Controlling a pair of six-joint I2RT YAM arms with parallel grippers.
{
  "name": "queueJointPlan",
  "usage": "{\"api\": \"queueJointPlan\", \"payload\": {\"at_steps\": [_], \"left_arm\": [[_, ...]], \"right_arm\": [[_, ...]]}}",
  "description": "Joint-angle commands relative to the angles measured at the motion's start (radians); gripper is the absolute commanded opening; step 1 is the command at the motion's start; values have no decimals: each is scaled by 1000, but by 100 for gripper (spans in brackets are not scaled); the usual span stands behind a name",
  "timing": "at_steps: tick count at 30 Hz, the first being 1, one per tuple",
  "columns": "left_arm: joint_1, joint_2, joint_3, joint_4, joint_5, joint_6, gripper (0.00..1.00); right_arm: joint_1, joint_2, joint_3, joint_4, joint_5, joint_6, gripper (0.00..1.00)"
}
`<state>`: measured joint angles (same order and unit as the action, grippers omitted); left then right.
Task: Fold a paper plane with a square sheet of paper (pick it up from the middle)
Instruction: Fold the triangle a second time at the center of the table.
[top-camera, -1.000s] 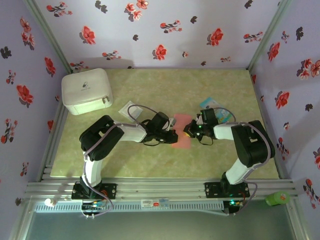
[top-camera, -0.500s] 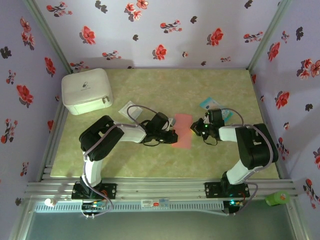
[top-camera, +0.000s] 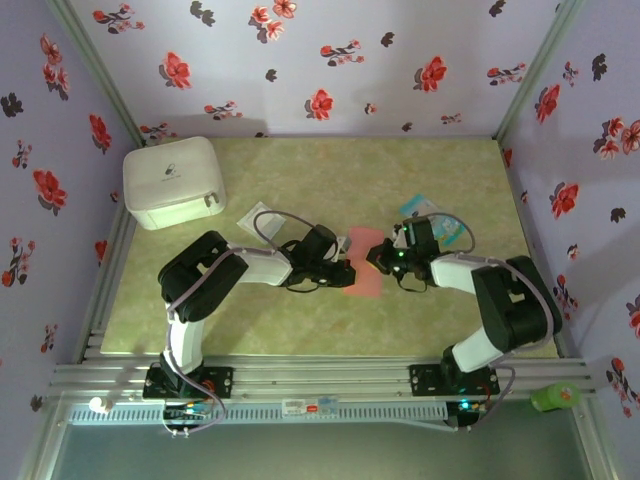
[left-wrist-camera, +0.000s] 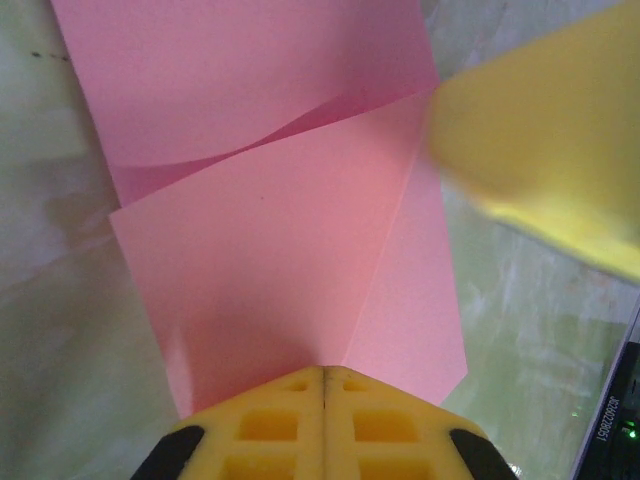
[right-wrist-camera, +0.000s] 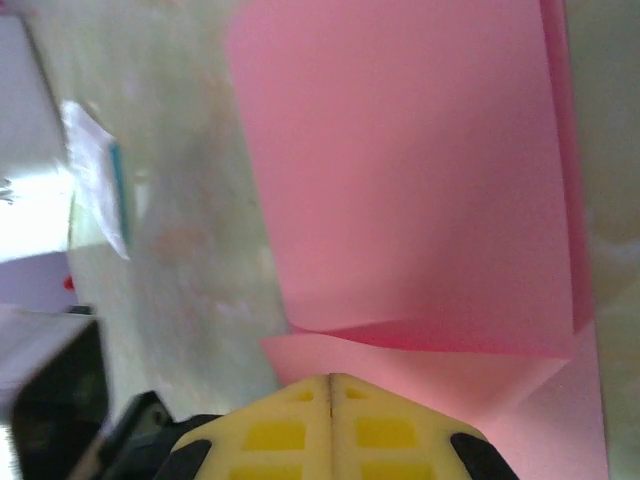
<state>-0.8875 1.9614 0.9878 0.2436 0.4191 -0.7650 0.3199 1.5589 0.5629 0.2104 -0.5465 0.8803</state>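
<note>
The square sheet of paper (top-camera: 363, 244) lies partly folded on the green table between both arms. My left gripper (top-camera: 346, 272) rests on its left edge, shut, with the fingertips pressed against the pink paper (left-wrist-camera: 290, 250) where a crease runs out from them. My right gripper (top-camera: 379, 258) is shut too, its tip just above the sheet's right side. In the right wrist view a loose flap (right-wrist-camera: 420, 180) of the paper arches up just beyond the closed fingers (right-wrist-camera: 290, 430). One yellow finger of the right gripper (left-wrist-camera: 545, 150) shows blurred at the paper's far corner in the left wrist view.
A white box (top-camera: 172, 182) stands at the back left. A small pale packet (top-camera: 261, 217) lies behind the left arm, and a teal-and-white packet (top-camera: 436, 214) lies behind the right gripper. Flowered walls close three sides. A green object (top-camera: 553, 397) sits off the table, front right.
The right gripper pulled back to the right off the paper, then returned left over its right side. The left gripper and the paper have stayed in place.
</note>
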Motion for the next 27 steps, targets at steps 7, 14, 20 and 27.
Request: {"api": "queueJointPlan", "payload": {"at_steps": [7, 14, 20, 27], "left_arm": [[8, -41, -10, -136, 6, -15, 2], [5, -56, 63, -79, 29, -67, 1], [4, 18, 146, -71, 70, -74, 1], [-2, 89, 222, -187, 96, -30, 2]], "right_arm": [[-44, 82, -25, -86, 105, -10, 0], [-45, 89, 0, -136, 97, -46, 0], [-45, 90, 22, -187, 114, -58, 0], [-44, 92, 25, -192, 116, -55, 0]]}}
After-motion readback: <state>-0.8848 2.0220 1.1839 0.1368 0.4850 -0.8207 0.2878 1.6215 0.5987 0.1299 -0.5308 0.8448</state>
